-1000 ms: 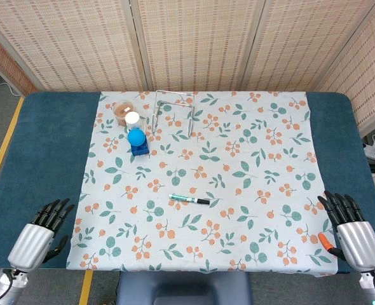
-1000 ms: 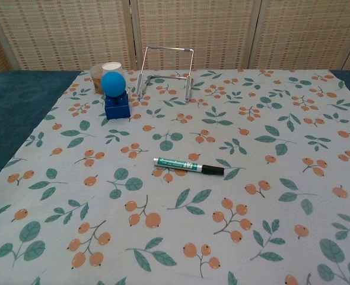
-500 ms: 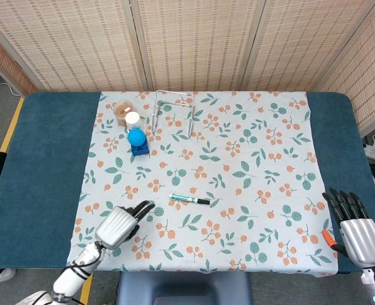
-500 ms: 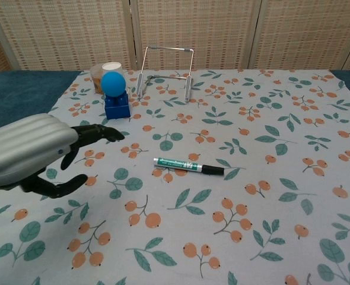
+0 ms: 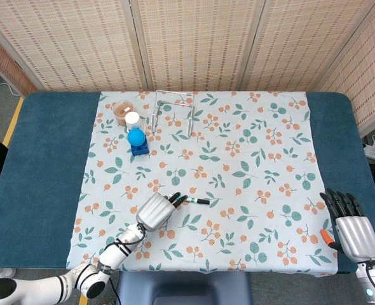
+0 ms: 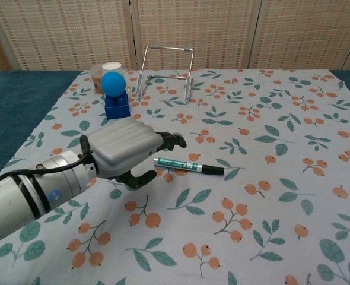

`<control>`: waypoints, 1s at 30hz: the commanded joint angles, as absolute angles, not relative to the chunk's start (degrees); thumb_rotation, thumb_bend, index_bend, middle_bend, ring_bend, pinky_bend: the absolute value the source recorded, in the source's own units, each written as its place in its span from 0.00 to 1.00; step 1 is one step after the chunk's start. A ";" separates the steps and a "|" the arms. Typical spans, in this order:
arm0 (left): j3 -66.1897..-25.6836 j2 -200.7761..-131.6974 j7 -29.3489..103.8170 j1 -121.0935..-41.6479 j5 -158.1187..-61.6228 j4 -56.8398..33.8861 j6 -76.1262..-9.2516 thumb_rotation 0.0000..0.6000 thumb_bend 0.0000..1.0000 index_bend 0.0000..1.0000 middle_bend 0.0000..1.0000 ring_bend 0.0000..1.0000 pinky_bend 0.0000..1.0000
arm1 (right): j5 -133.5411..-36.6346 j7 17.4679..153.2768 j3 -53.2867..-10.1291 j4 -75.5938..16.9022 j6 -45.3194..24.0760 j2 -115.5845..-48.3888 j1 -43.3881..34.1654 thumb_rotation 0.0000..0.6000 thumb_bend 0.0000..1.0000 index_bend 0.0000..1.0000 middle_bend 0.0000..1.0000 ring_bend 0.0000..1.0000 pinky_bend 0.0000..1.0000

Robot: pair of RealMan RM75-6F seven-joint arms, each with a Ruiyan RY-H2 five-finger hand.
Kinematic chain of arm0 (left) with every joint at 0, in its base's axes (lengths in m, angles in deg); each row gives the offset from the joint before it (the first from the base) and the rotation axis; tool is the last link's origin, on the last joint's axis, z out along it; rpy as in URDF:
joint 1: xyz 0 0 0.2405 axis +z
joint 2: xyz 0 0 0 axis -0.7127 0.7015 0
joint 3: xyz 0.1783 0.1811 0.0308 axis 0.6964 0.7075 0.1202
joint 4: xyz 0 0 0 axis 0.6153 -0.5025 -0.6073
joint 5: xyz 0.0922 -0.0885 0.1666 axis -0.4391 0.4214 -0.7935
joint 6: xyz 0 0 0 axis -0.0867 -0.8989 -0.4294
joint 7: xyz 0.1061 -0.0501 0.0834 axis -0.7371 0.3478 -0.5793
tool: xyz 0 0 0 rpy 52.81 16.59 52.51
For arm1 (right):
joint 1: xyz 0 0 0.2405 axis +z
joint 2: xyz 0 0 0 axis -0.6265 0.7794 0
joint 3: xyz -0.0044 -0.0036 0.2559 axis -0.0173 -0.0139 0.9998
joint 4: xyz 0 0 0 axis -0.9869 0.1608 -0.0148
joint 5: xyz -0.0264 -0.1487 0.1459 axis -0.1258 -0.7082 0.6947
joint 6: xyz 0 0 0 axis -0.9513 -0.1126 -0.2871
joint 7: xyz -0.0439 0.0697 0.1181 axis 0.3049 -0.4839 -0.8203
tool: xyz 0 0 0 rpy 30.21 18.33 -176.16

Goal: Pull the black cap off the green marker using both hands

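Note:
The green marker lies flat on the floral cloth near the middle of the table. Its black cap points to the right. My left hand hovers at the marker's left end. Its fingers reach over the barrel on the far side and the thumb curls on the near side, with nothing held. My right hand hovers with straight, spread fingers at the table's front right edge, far from the marker; the chest view does not show it.
A blue ball on a blue block stands at the back left, next to a white-lidded jar and a brown container. A wire stand sits behind the middle. The cloth covers a blue table.
My left hand has swung from the front left edge across the cloth to the marker's left end. The right hand has drifted slightly away from the front edge. The marker has not moved.

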State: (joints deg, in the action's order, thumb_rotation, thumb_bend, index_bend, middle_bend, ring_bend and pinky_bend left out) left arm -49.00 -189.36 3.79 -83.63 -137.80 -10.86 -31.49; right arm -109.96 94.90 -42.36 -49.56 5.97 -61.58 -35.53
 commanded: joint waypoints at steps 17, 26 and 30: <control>-47.46 -199.65 5.73 -90.80 -137.02 -29.36 -31.64 1.00 0.45 0.26 0.30 0.72 0.84 | -107.72 94.47 -41.90 -49.72 4.29 -61.00 -34.83 1.00 0.21 0.00 0.00 0.00 0.00; -46.58 -199.98 6.64 -91.41 -137.07 -31.41 -34.24 1.00 0.45 0.31 0.37 0.72 0.85 | -107.48 94.71 -42.03 -49.67 3.97 -61.13 -34.71 1.00 0.21 0.00 0.00 0.00 0.00; -46.02 -200.28 6.22 -91.61 -136.70 -32.66 -34.33 1.00 0.45 0.36 0.42 0.73 0.86 | -107.54 94.94 -42.08 -49.70 4.14 -61.19 -34.74 1.00 0.21 0.00 0.00 0.00 0.00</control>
